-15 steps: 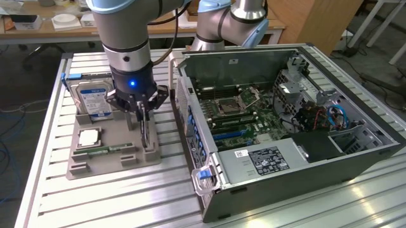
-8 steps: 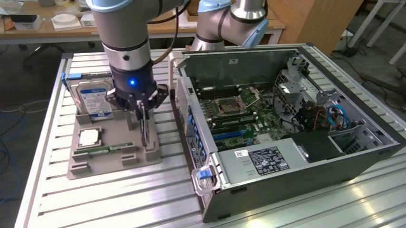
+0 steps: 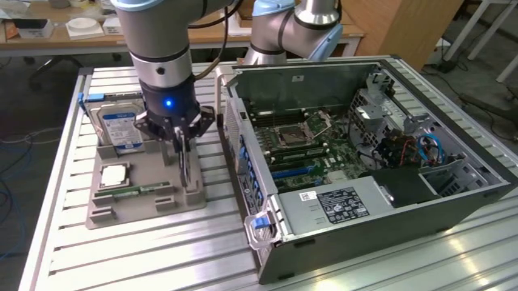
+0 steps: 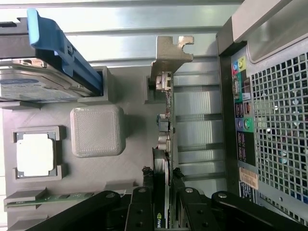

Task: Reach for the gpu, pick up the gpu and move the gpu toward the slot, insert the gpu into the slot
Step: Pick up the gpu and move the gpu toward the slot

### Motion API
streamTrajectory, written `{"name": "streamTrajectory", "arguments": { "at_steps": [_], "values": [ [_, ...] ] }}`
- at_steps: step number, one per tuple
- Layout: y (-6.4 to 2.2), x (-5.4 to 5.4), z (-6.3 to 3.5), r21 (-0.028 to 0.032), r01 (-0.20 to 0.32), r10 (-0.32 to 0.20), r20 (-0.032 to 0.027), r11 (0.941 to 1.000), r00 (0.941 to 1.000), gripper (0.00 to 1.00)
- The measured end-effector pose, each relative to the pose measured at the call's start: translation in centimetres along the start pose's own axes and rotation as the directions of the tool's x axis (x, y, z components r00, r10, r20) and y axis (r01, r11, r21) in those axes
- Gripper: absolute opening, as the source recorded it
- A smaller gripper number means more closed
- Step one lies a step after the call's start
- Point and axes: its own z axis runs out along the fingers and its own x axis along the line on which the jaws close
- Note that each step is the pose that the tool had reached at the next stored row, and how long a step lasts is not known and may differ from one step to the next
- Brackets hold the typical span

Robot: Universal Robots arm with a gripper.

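The gpu (image 3: 184,165) stands on edge in the grey holder tray (image 3: 137,206), at the tray's side nearest the computer case. In the wrist view the gpu (image 4: 166,113) runs away from me, its silver end bracket (image 4: 169,54) at the far end. My gripper (image 3: 179,148) hangs straight down over it. The black fingers (image 4: 142,197) sit one on each face of the card, pressed against it, so my gripper (image 4: 162,185) is shut on the gpu. The slot (image 3: 295,172) lies among the parallel blue and dark strips on the green motherboard inside the open case.
The tray also carries a blue-labelled hard drive (image 3: 120,124), a square processor (image 3: 113,176) and a memory stick (image 3: 133,191). The open computer case (image 3: 380,200) stands at the exterior view's right, with its perforated rear wall (image 4: 279,120) close beside the gpu. A second arm (image 3: 292,30) stands behind.
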Motion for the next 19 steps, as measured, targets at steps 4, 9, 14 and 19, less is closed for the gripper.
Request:
{"name": "streamTrajectory", "arguments": {
  "at_steps": [4,9,14,19],
  "values": [
    [0.01,0.0,-0.03,0.0309,0.001,-0.002,0.0027,0.9995,1.0,0.25],
    [0.03,0.0,-0.33,0.0422,0.002,-0.002,0.0036,0.9991,1.0,0.25],
    [0.08,0.0,-0.91,0.0431,0.002,-0.002,0.0036,0.9991,1.0,0.25],
    [0.15,-0.1,-1.63,0.0434,0.002,-0.002,0.0037,0.9991,1.0,0.25]
  ]
}}
